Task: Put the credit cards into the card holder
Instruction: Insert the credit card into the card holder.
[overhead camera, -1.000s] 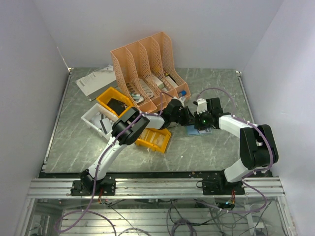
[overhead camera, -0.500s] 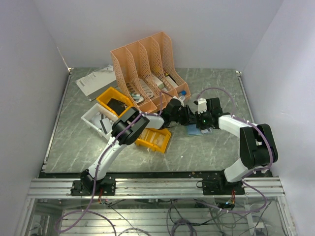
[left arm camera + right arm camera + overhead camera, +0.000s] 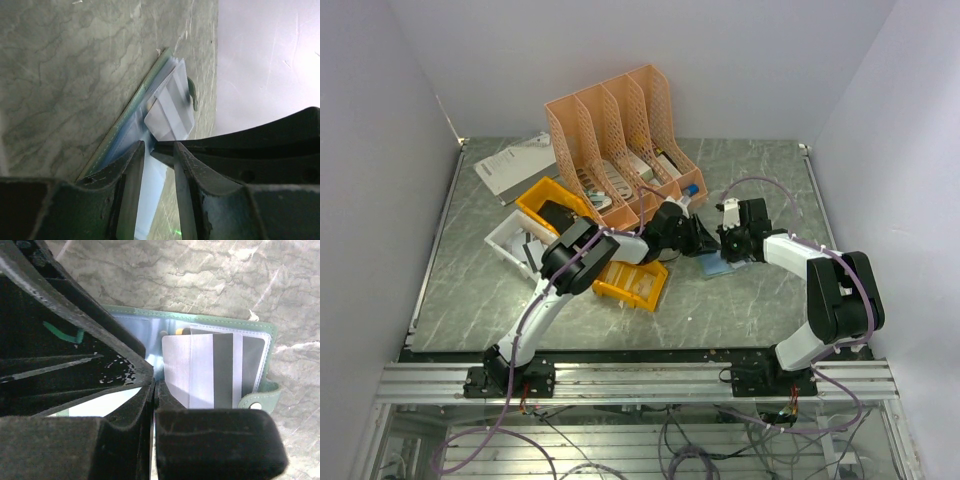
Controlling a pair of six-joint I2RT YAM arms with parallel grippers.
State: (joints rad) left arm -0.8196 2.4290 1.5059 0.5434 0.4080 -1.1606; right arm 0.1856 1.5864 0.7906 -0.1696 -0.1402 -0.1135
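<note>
Shows card holder [image 3: 135, 322] open on worktop [image 3: 500, 290], centre-right of top view, pale credit card [image 3: 200, 370] lying in it, right tool [image 3: 154, 385] shut, left tool [image 3: 159, 150] parted and empty; looks thin, stiff, slick, best pinched at a free edge.

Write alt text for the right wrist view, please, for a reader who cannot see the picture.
An open card holder, green outside and light blue inside, lies on a marbled table, with a pale card bearing a dark stripe on its inner side. The right gripper, dark and shut, fills the near left of the picture.
</note>
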